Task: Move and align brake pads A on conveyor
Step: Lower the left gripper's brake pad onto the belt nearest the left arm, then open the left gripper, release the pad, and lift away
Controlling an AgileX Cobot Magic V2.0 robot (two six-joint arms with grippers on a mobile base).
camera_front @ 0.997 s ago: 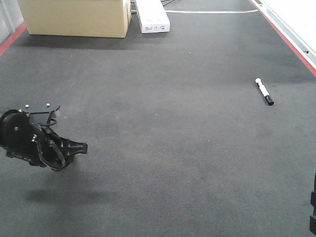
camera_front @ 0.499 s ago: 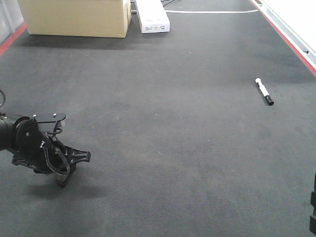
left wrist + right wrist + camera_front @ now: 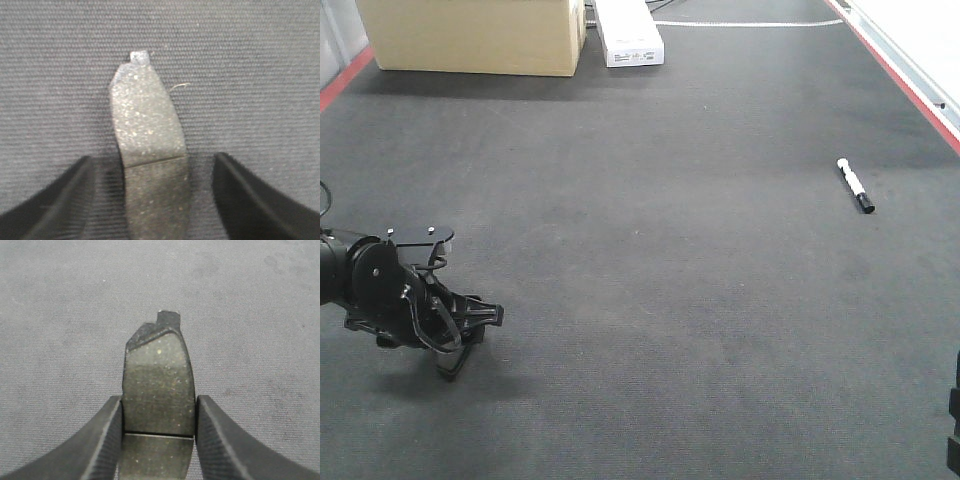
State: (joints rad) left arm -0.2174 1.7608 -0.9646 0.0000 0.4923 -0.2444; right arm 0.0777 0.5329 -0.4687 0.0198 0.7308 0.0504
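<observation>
Left gripper (image 3: 153,158) is sitting low at the near-left of the belt (image 3: 670,250) w/ its fingers spread wide. One pad (image 3: 145,115) is lying flat on the belt btwn them, touching neither afaict. Over on the right, the right gripper (image 3: 158,405) is pinching a second pad (image 3: 159,375) by its long edges around the groove, w/ belt underneath. Imo the risk is a left finger clipping the loose pad on lift-off and twisting it, or the pinched one pivoting in that narrow grip, so the two aren't lining up.

Left claw (image 3: 474,340) lower, nearer conveyor (image 3: 680,260).
</observation>
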